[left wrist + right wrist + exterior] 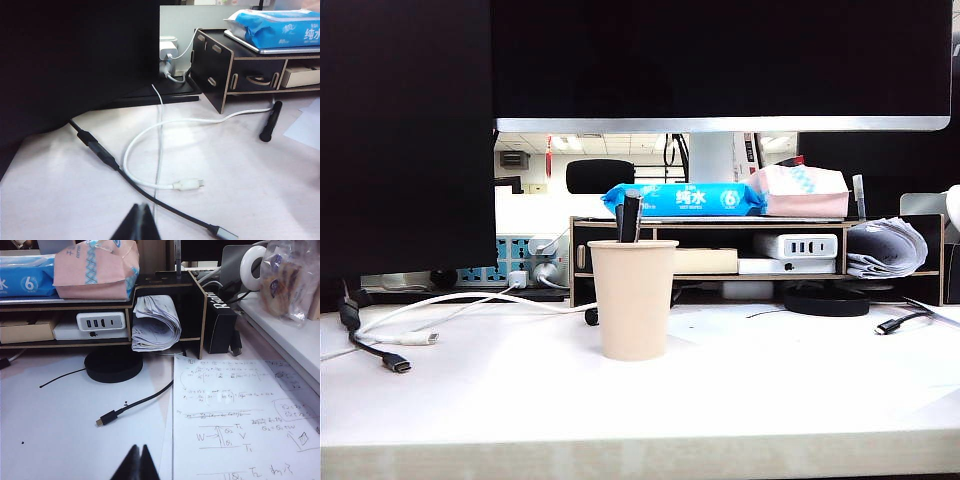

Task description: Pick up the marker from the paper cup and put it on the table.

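Two shut tools (pixel 139 220) (pixel 139 460) over cable-strewn table (pixel 720 400)

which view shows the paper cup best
The exterior view: the paper cup stands whole at centre on the table, pens poking above its rim. Neither wrist view shows the cup at all.

Only fingertips show of the robot: the left gripper (pixel 138 225) and right gripper (pixel 138 464) each end in two matte black, wedge-shaped fingers, tapering to points.
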